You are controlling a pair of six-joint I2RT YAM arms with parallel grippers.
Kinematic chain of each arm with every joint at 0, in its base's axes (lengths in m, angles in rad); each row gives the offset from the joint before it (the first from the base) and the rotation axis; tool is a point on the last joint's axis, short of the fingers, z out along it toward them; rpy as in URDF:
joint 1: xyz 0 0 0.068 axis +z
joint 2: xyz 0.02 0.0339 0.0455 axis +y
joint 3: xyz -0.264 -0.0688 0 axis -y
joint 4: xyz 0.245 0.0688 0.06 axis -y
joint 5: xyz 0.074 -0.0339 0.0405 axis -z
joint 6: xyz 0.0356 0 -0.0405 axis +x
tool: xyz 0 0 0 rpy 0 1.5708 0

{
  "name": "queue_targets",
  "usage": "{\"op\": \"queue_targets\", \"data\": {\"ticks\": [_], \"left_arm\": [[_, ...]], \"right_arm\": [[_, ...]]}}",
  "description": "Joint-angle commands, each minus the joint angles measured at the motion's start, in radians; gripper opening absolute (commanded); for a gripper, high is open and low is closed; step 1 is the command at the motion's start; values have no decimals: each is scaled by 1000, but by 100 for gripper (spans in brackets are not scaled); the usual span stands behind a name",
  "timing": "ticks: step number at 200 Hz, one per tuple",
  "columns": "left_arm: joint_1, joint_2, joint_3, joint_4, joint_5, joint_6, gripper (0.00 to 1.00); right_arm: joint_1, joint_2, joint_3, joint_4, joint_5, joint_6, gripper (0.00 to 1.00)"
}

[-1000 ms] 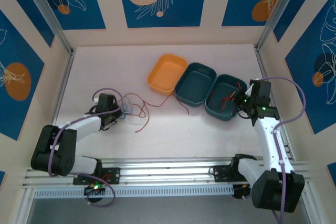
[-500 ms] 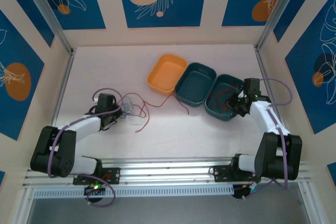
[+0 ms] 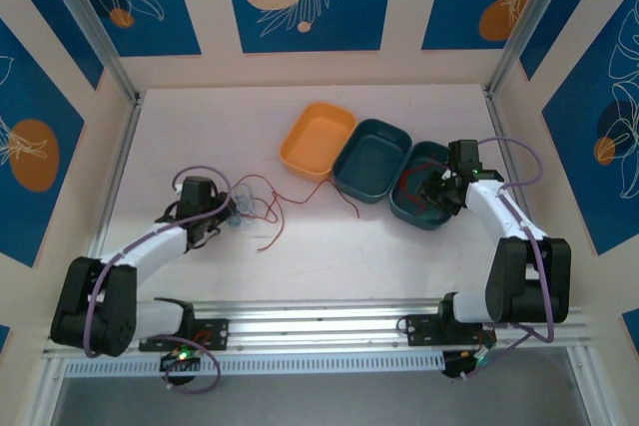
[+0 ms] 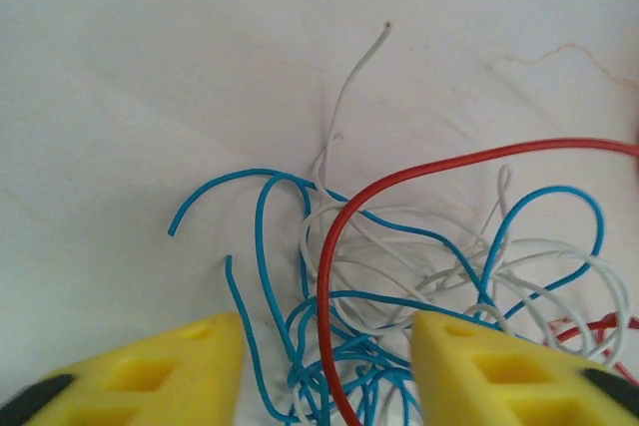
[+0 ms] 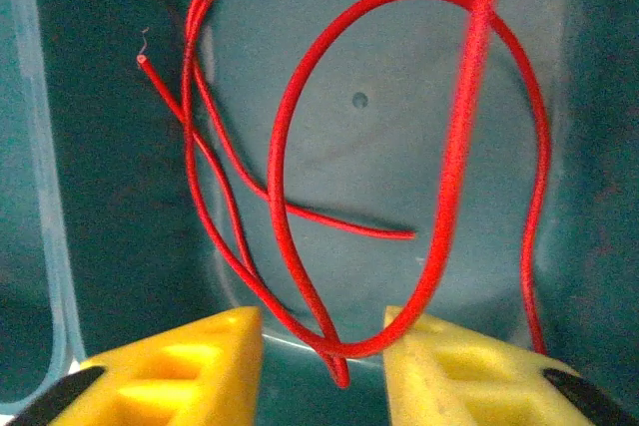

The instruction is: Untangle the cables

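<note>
A tangle of blue, whitish and red cables (image 4: pixel 399 266) lies on the white table at the left (image 3: pixel 250 209). My left gripper (image 3: pixel 230 214) sits low at its left edge. Its yellow fingers (image 4: pixel 180 371) stand apart, open, with the strands lying loose between them (image 4: pixel 327 376). More red cables (image 5: pixel 300 167) lie looped in the rightmost teal tray (image 3: pixel 444 216). My right gripper (image 3: pixel 437 190) hangs over them in that tray, open (image 5: pixel 322 366). A red loop passes between its fingertips (image 5: pixel 459 371) without being pinched.
An orange tray (image 3: pixel 318 140) and a second teal tray (image 3: pixel 371 160) stand in a row left of the tray with the red cables. A red strand (image 3: pixel 334 197) trails across the table from the tangle toward the trays. Metal rails run along the near edge.
Both grippers have opened. The right arm has lowered into the rightmost teal tray, and the red cable it carried now lies loose there. The left arm has barely moved.
</note>
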Motion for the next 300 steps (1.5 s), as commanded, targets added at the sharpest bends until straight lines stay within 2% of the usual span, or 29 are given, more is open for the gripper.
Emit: {"op": "queue_targets", "data": {"ticks": [1,25,62,95,133,170,210,255,274,300], "left_arm": [[12,-39,-1,-42,0,12,56],[13,-78,1,-66,-4,13,72],[13,-123,24,-129,-16,45,100],[11,-129,41,-139,4,93,100],[11,-121,40,-85,60,117,100],[9,-89,44,-57,95,100,100],[8,-73,21,-16,114,72,100],[8,-71,11,-30,119,70,100],[8,-74,12,-36,121,73,100],[9,-78,11,-41,120,77,100]], "right_arm": [[5,-65,18,-47,40,1,44],[3,-121,10,-73,69,-2,51],[10,-218,8,-125,113,-7,56],[88,-333,-42,-68,92,-4,57],[328,-361,-91,68,129,64,56],[582,-186,-17,155,206,62,56],[748,99,148,204,162,19,53],[834,347,317,236,99,-57,47],[856,430,409,166,166,-91,47],[846,538,551,1,257,-55,45]]}}
